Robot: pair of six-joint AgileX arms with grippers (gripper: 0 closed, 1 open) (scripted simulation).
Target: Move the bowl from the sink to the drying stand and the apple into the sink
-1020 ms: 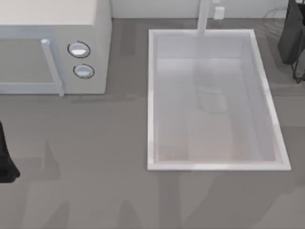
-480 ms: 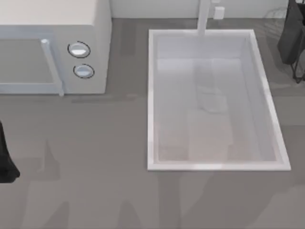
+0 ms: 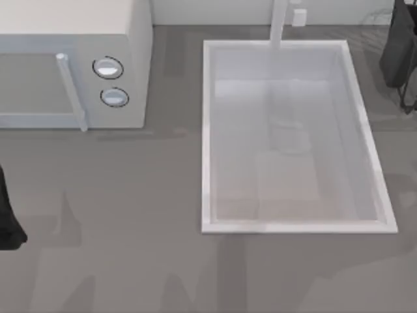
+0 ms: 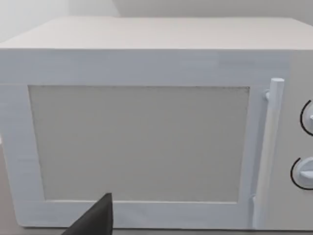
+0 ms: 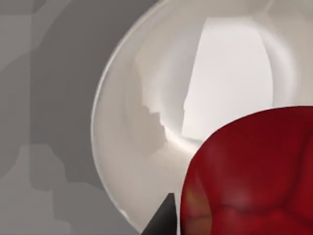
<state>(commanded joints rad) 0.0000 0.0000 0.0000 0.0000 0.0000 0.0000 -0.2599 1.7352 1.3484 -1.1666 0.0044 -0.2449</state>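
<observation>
The white sink [image 3: 207, 137] lies right of centre in the top view, its pale grey floor bare, with the tap post [image 3: 279, 23] at its far rim. The bowl is out of that view. In the right wrist view the glossy red apple [image 5: 249, 176] looms very close, resting in a round, shiny white bowl [image 5: 146, 127]. A black tip of my right gripper [image 5: 162, 221] sits right beside the apple. My right arm [image 3: 399, 45] is out of the top view; at that view's far right corner are the thin grey wires of the drying stand [image 3: 408, 100]. My left arm [image 3: 8, 215] is parked at the left edge.
A white microwave [image 3: 71, 39] with two round knobs [image 3: 108, 68] and a bar handle stands at the back left. The left wrist view faces its door [image 4: 139, 142], with a black tip of my left gripper [image 4: 95, 221] low in front. Grey countertop [image 3: 130, 261] stretches across the front.
The faint pale patches on the sink floor have shifted a little. Neither arm has visibly moved in the top view.
</observation>
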